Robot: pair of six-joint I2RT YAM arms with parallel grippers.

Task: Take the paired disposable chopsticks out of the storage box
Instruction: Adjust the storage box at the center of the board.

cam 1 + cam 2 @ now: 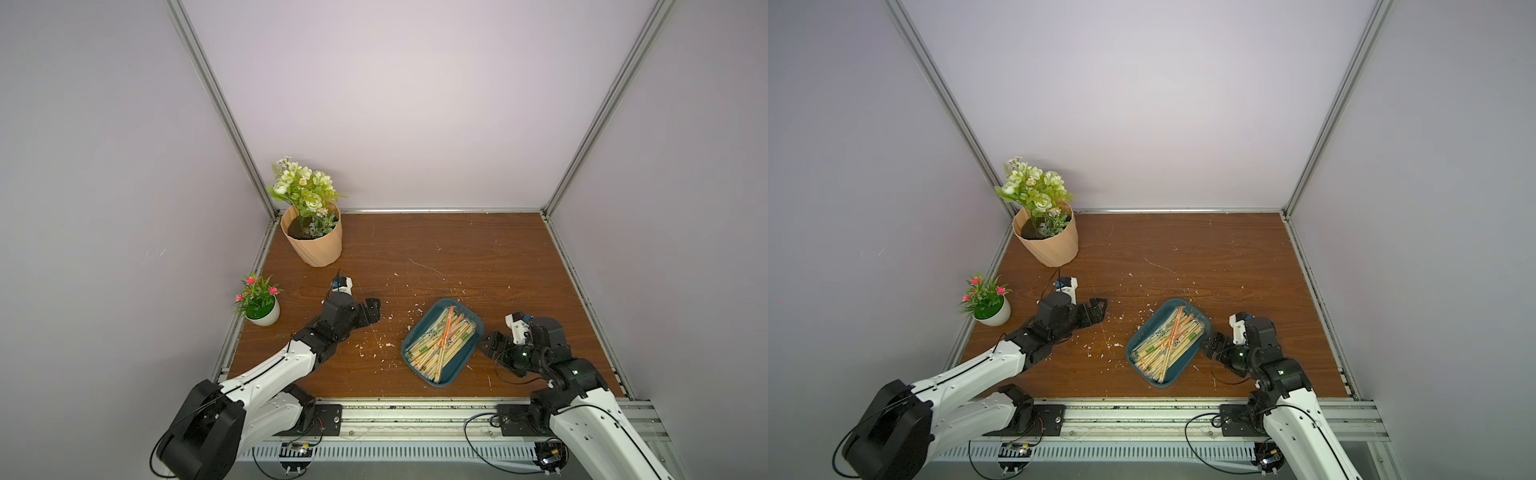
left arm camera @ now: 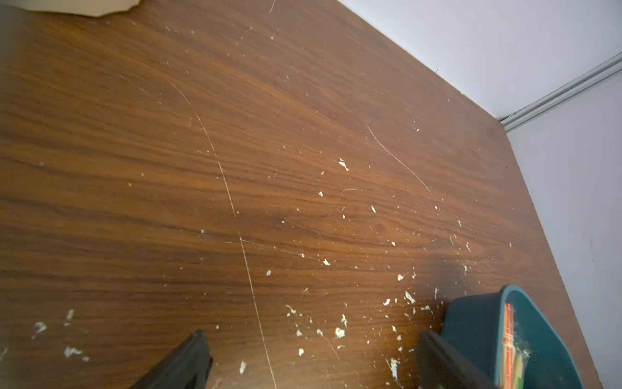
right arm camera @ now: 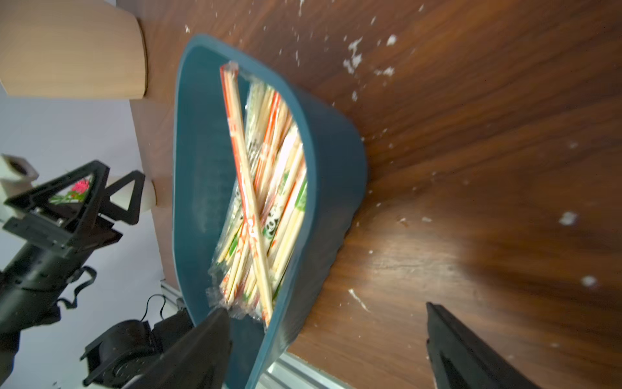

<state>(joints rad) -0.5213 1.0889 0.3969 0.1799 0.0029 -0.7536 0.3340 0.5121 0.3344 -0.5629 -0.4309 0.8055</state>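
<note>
- In both top views, the storage box (image 1: pixel 434 314) is seen lying on the desk (image 1: pixel 457 257) on the right arm's side. The paired disposable chopsticks (image 1: pixel 441 343) are all heaped inside it, and none has been taken out.
- The right gripper (image 1: pixel 484 343) is held spread at the box's right wall. The left gripper (image 1: pixel 374 309) is held spread and empty over bare desk, near the box but apart from it. If the right gripper is driven forward at this height, the light box is likely to be shoved or tipped.
- In the left wrist view, only scuffed, speckled desk is seen between the spread fingers, and a corner of the box shows just beyond one finger (image 2: pixel 444 363). The box could be knocked aside by a careless sideways sweep.
- In the right wrist view, one finger (image 3: pixel 205 343) is placed over the sleeve ends at the box's end. The other finger (image 3: pixel 454 347) is outside the box, above the desk, so the wall is straddled.
- If the gripper is closed here, the wall may be clamped instead of a pair. The box would then be dragged or lifted and its contents spilled.
- An orange-printed pair (image 3: pixel 245 188) lies crosswise on top of the heap. Because the sleeves look slick, several pairs may be pinched at once, or one may slip free.
- Nothing is gripped yet, as the fingers are still spread, but contact cannot be judged, as this view is blurred.
</note>
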